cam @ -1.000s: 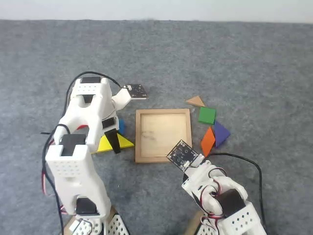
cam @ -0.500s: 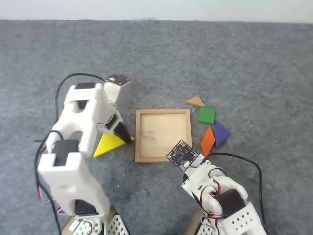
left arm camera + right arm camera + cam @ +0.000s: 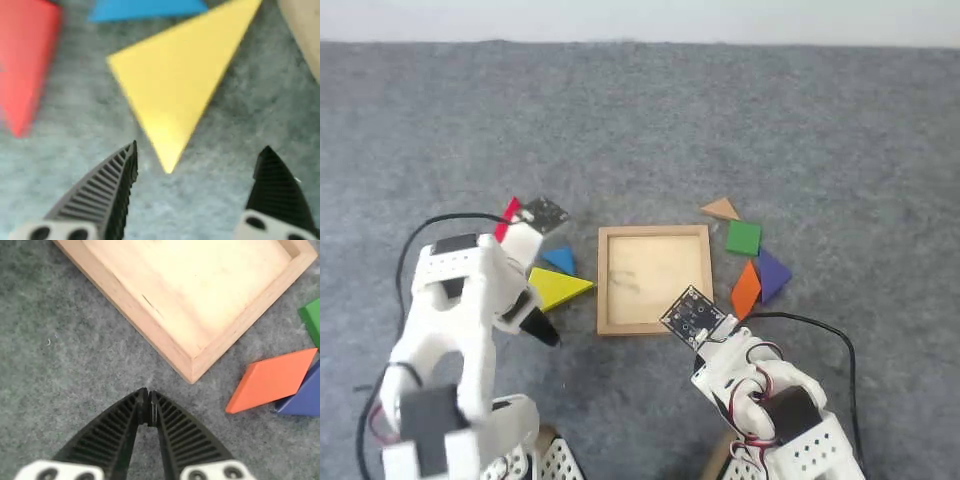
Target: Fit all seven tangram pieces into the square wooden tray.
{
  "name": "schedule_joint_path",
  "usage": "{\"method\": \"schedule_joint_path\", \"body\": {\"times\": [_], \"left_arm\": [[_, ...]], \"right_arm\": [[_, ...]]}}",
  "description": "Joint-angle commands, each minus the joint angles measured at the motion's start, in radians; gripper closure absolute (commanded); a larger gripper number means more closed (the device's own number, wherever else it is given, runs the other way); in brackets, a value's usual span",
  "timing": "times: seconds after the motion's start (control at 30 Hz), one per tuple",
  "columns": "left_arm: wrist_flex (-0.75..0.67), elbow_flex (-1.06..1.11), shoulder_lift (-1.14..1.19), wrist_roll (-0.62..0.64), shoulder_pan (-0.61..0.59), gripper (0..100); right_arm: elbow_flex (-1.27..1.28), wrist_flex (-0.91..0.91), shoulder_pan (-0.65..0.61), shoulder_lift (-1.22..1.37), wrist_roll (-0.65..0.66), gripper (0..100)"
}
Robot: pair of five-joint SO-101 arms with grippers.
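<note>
The square wooden tray (image 3: 604, 280) lies mid-table with nothing in it. Left of it lie a yellow triangle (image 3: 558, 287), a small blue triangle (image 3: 560, 260) and a red piece (image 3: 508, 214). My left gripper (image 3: 541, 328) hangs open just short of the yellow triangle's (image 3: 175, 85) pointed corner, left gripper (image 3: 199, 155) fingers spread wider than that tip and holding nothing. My right gripper (image 3: 148, 399) is shut and empty, low over the carpet near the tray's corner (image 3: 192, 371). An orange parallelogram (image 3: 270, 380) lies beside that corner.
Right of the tray lie a tan triangle (image 3: 720, 207), a green square (image 3: 743, 236), the orange parallelogram (image 3: 746, 287) and a purple triangle (image 3: 774, 271). Grey carpet covers the table. The right arm's base (image 3: 780, 420) sits at the front right.
My left arm has drawn back toward the front left, off the pieces. The red and blue pieces now show, and the yellow triangle has shifted slightly. The right arm has kept still.
</note>
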Motion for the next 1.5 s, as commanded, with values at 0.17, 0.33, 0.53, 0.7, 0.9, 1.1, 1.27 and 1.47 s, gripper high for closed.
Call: {"method": "schedule_joint_path", "body": {"times": [0.17, 0.33, 0.53, 0.7, 0.9, 1.1, 1.27, 1.47], "left_arm": [[-0.020, 0.022, -0.192, -0.293, 0.183, 64], [-0.097, 0.024, -0.192, -0.362, 0.184, 64], [-0.155, -0.001, -0.110, -0.471, 0.137, 64], [-0.229, -0.088, 0.083, -0.477, 0.095, 66], [-0.233, -0.180, 0.245, -0.471, 0.140, 75], [-0.233, -0.128, 0.175, -0.465, 0.169, 75], [-0.241, -0.093, 0.109, -0.393, 0.175, 75], [-0.250, -0.153, 0.130, -0.425, 0.155, 75]], "right_arm": [[0.017, 0.005, -0.002, -0.015, 0.002, 99.0], [0.017, 0.005, -0.002, -0.015, 0.002, 99.0], [0.017, 0.005, -0.002, -0.015, 0.002, 99.0], [0.017, 0.005, -0.002, -0.015, 0.002, 99.0], [0.017, 0.005, -0.002, -0.015, 0.002, 99.0], [0.017, 0.005, -0.002, -0.015, 0.002, 99.0], [0.017, 0.005, -0.002, -0.015, 0.002, 99.0], [0.017, 0.005, -0.002, -0.015, 0.002, 99.0]]}}
